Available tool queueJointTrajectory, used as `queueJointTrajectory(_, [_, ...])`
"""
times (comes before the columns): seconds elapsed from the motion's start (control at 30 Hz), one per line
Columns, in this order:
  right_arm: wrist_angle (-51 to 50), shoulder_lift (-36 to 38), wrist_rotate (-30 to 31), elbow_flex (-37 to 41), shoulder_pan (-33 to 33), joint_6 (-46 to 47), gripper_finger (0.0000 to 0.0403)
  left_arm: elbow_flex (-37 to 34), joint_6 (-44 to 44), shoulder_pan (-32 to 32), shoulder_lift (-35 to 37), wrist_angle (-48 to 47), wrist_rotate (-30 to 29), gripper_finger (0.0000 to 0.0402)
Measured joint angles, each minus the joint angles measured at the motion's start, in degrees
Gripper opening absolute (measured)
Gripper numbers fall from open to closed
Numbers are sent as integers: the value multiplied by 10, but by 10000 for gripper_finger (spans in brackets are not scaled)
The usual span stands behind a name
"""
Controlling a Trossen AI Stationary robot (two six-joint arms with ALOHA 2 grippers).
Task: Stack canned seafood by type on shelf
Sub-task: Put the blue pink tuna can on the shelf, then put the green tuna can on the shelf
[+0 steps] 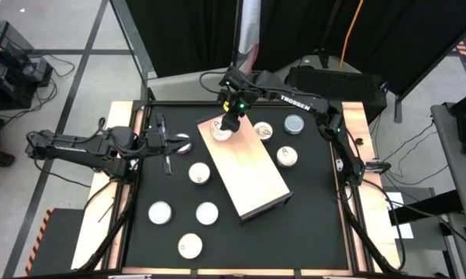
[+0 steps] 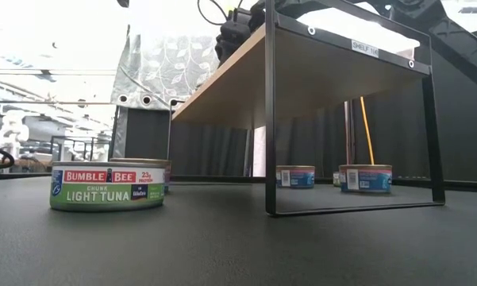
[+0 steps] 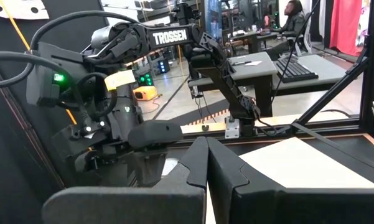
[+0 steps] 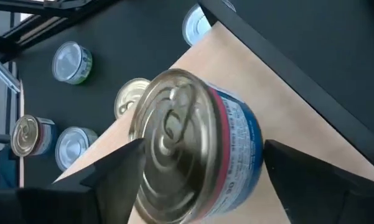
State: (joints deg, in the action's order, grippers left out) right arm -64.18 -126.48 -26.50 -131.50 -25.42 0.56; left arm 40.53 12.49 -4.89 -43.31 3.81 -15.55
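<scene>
High view, shelf: the long pale-wood shelf board on a black wire frame (image 1: 248,172) runs diagonally from upper left of centre to lower right across the black tabletop (image 1: 310,225).
High view, right gripper: the right gripper (image 1: 231,122) hangs over the shelf's upper-left end, above a round silver-topped tin (image 1: 220,129) lying there.
High view, loose tins: flat round seafood tins lie about the table, four in the lower left (image 1: 183,209) and three to the right of the shelf's upper end (image 1: 281,136).
High view, left gripper: the left gripper (image 1: 164,144) waits at the left edge, fingers pressed together and holding nothing.
Low view: a green-labelled light tuna tin (image 2: 107,186) stands lower left; blue-labelled tins (image 2: 365,178) sit behind the frame at lower right.
Left wrist view: its dark fingers (image 3: 206,163) meet at bottom centre.
Right wrist view, tin: the blue-and-red-labelled tin (image 4: 196,146) fills the centre, on the wood.
Right wrist view, pincer: the fingers (image 4: 115,163) stand wide on either side, apparently clear of the tin's sides.
Step, judged: releasing this tin on the shelf.
Doing it well: lift straight up, jaws wide, so no finger drags the tin towards the nearby shelf edge.
</scene>
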Motion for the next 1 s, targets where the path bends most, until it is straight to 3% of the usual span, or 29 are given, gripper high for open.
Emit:
queueJointTrajectory(0.4, [-2, 3, 0, 0, 0, 2, 341, 0, 0, 0, 0, -1, 0, 2])
queueJointTrajectory(0.57, [-42, 57, 31, 0, 1, 2, 339, 0, -1, 0, 0, -4, 0, 2])
queueJointTrajectory(0.67, [-86, 108, 71, 0, 6, 2, 339, 0, -8, 0, 0, -7, 0, 2])
queueJointTrajectory(0.8, [-159, 183, 172, 0, 40, 20, 339, 0, -29, 0, 0, -18, 0, 2])
queueJointTrajectory(1.0, [-242, 274, 345, 51, 166, 115, 338, 10, -91, 2, 0, -18, -15, 5])
